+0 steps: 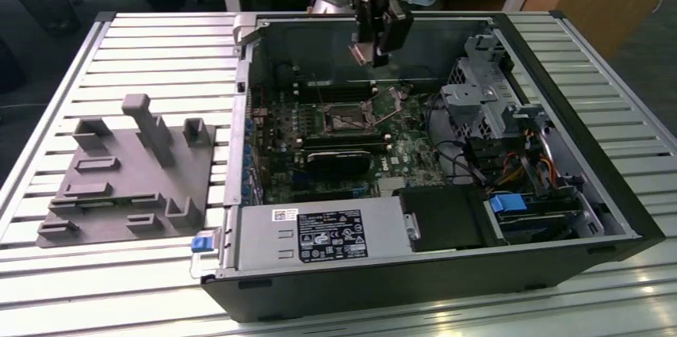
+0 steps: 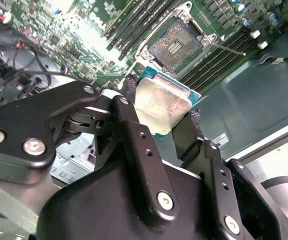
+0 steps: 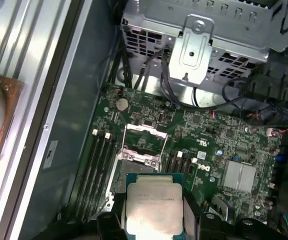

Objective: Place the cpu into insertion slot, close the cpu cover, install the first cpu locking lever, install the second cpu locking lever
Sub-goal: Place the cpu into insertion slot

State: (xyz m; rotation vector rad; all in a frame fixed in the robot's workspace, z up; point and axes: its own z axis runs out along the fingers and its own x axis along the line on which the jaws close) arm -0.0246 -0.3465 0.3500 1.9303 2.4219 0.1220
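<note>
My gripper [image 1: 378,55] hangs above the back of the open computer case, shut on the cpu [image 2: 161,107], a flat square chip with a silver-beige top. In both wrist views its black fingers [image 2: 129,117] press on two opposite edges of the chip [image 3: 153,207]. The insertion slot [image 2: 176,45] lies below on the green board, apart from the chip, with its dark contact field bare [image 3: 143,145]. The cpu cover [image 3: 145,131] is a silvery frame folded back at one edge of the slot. A thin wire lever [image 2: 229,48] sticks out beside the slot [image 1: 347,119].
Long black memory slots [image 2: 134,30] flank the socket. A metal drive cage [image 3: 199,45] and cable bundles [image 1: 518,166] crowd the case on the exterior view's right. A grey parts fixture [image 1: 127,170] sits on the slatted table [image 1: 106,273] on the exterior view's left.
</note>
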